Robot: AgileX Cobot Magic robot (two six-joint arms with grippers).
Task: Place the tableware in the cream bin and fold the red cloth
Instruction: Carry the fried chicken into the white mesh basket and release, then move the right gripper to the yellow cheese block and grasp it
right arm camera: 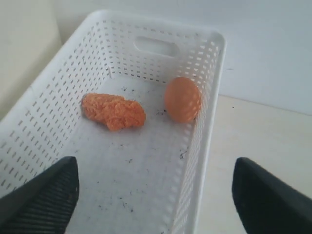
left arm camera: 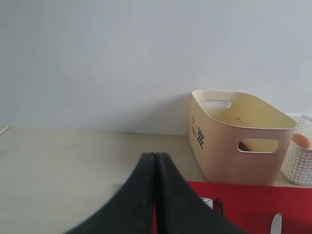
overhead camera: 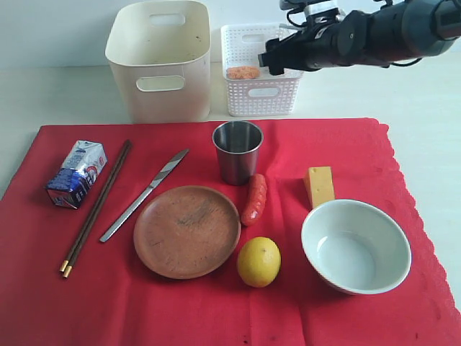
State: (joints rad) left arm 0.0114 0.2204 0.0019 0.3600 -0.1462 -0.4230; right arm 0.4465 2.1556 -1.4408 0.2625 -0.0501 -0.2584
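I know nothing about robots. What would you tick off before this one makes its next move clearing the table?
1. Right tool open and holding nothing: ok. It hangs over the white basket.
2. Left tool open for a grasp: not ok. Its fingers are pressed together.
3. Cream bin upright with its mouth unblocked: ok.
4. Bin floor free of clutter: cannot tell, as it is mostly hidden.
5. Tableware in the bin: not ok. The steel cup, plate, bowl, knife and chopsticks all lie on the red cloth.
6. Cloth bare for folding: not ok. The lemon, sausage, cheese and milk carton also sit on it.
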